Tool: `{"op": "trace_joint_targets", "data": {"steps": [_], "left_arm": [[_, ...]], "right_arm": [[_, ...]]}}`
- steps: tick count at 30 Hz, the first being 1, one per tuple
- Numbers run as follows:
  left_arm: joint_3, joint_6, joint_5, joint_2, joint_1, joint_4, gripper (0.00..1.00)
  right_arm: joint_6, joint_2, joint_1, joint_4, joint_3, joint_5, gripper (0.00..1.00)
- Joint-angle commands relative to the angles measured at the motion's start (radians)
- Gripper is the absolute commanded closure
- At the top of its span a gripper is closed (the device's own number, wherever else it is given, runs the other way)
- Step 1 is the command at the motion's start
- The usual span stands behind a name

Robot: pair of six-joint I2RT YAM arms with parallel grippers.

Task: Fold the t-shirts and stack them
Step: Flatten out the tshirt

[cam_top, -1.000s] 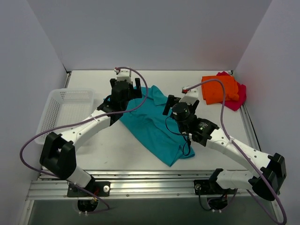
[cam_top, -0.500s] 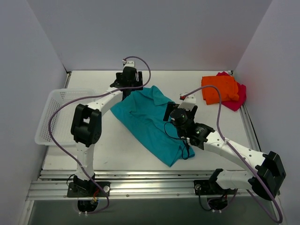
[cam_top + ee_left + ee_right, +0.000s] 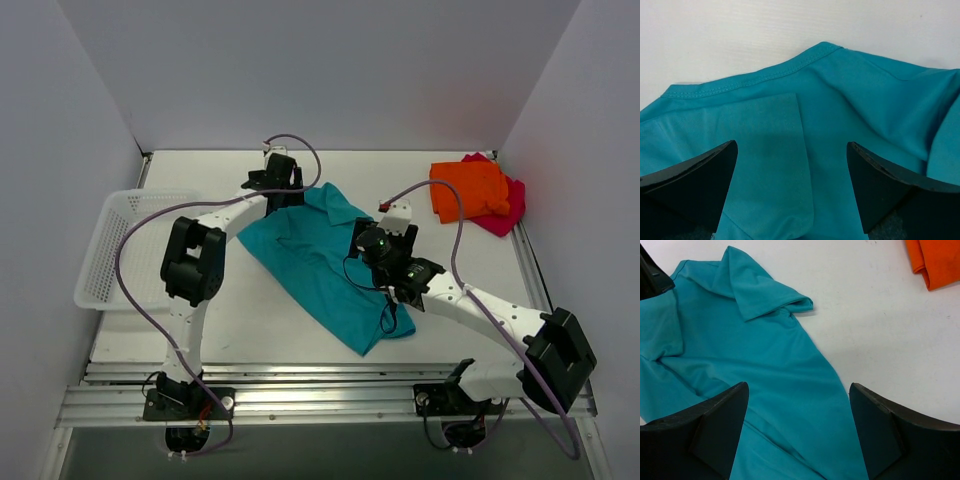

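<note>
magenta t-shirt (image 3: 515, 203) | mostly hidden under orange t-shirt (image 3: 468, 190)

The top camera looks down from high beyond the 6 o'clock edge of the table (image 3: 270, 320), facing 12 and taking in all of it. The left wrist camera sits very close over the teal shirt (image 3: 840, 125), with its hem toward 12 o'clock. The right wrist camera hangs farther off and shows that same shirt, with the orange shirt (image 3: 935, 260) at 1 o'clock.
</note>
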Motion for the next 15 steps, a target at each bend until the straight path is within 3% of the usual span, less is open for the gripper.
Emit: {"op": "trace_joint_targets", "data": {"steps": [1,9,10,15], "left_arm": [[-0.009,-0.026,-0.024,0.032,0.007,-0.016,0.00],[0.044,-0.033,-0.056,0.107,0.007,-0.056,0.00],[0.052,-0.036,-0.061,0.118,0.008,-0.062,0.05],[0.067,-0.049,-0.081,0.133,0.014,-0.065,0.08]], "right_arm": [[-0.002,0.022,-0.016,0.016,0.025,0.029,0.23],[0.000,0.041,-0.037,0.025,0.018,0.008,0.23],[0.000,0.042,-0.040,0.025,0.019,0.006,0.23],[0.003,0.058,-0.051,0.027,0.015,-0.002,0.23]]}}
